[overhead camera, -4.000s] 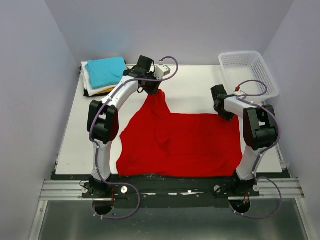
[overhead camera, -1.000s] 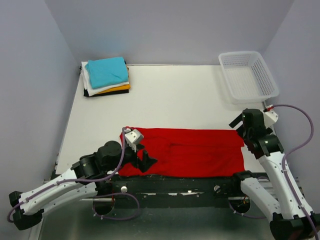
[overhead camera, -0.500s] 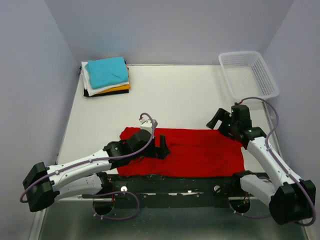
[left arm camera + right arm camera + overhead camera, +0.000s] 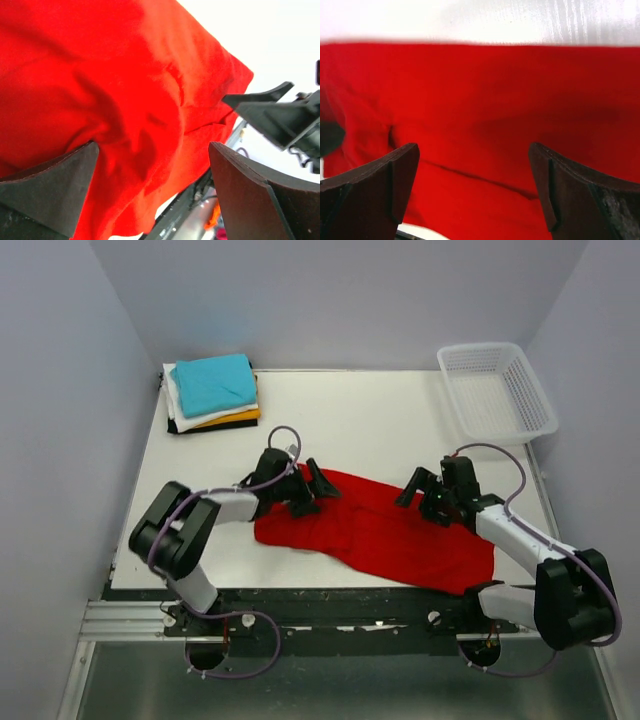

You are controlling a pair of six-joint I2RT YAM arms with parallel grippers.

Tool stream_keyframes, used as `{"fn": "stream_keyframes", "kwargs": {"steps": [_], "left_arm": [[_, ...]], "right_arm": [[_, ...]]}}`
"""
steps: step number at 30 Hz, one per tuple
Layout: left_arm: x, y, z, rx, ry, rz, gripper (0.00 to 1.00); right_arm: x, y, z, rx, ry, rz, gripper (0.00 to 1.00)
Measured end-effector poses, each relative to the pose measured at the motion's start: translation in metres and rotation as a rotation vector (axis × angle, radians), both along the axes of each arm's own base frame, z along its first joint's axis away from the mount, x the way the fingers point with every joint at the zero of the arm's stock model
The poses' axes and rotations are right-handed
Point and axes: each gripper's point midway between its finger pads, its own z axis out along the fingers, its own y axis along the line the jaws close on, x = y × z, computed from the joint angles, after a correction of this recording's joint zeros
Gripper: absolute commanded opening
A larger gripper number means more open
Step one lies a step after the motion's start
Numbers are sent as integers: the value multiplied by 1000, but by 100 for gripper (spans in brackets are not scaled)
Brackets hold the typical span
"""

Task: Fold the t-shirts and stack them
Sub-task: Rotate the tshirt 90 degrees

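Note:
The red t-shirt lies folded into a long band, slanting across the near half of the table. My left gripper hangs open over the band's upper left part, and red cloth fills its view between the spread fingers. My right gripper faces it from the right, open too, just above the cloth, with nothing between its fingers. The folded t-shirts are stacked at the far left corner, teal on top.
A white lattice basket stands at the far right corner. The two grippers point at each other over the shirt's middle, about a hand's width apart. The shirt's right end reaches the table's front edge.
Both arms have turned above the shirt and now face each other. The shirt, earlier a straight strip along the front edge, now lies slanted, its left end farther in.

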Motion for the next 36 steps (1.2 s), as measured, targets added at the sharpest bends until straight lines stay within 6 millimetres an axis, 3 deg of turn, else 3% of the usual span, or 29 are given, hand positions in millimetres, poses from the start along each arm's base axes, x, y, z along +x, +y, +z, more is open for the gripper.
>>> {"fn": "stream_keyframes", "kwargs": {"steps": [4, 5, 8, 12, 16, 19, 22, 24, 26, 28, 31, 33, 36], "left_arm": [[69, 2, 2, -47, 87, 5, 99], [78, 2, 4, -41, 94, 3, 98], [131, 5, 10, 28, 110, 16, 98], [193, -1, 38, 86, 60, -3, 98], [240, -8, 71, 101, -59, -46, 99], [252, -11, 89, 117, -114, -78, 98], [242, -8, 97, 137, -133, -106, 99], [221, -3, 104, 154, -133, -124, 99], [190, 3, 110, 177, -133, -135, 98], [146, 7, 125, 175, -167, -149, 98], [85, 12, 146, 141, -241, -154, 99], [62, 16, 147, 123, -270, -147, 98], [47, 24, 116, 134, -220, -107, 99]], "right_arm": [[4, 6, -7, 8, 12, 0, 100], [4, 6, -8, 8, 13, 1, 100], [6, 8, -12, 3, 23, 8, 100], [22, 1, -5, -57, 6, -34, 100], [46, -14, 16, -132, -55, -109, 100], [47, -28, 17, -193, -55, -161, 100], [35, -42, 5, -263, 4, -194, 100], [29, -48, -5, -297, 46, -209, 100], [20, -51, -17, -314, 92, -212, 100], [7, -53, -30, -321, 138, -204, 100], [2, -43, -28, -268, 122, -171, 100], [-7, -32, -25, -221, 120, -135, 100], [-31, 5, -24, -168, 142, -12, 100]]}}
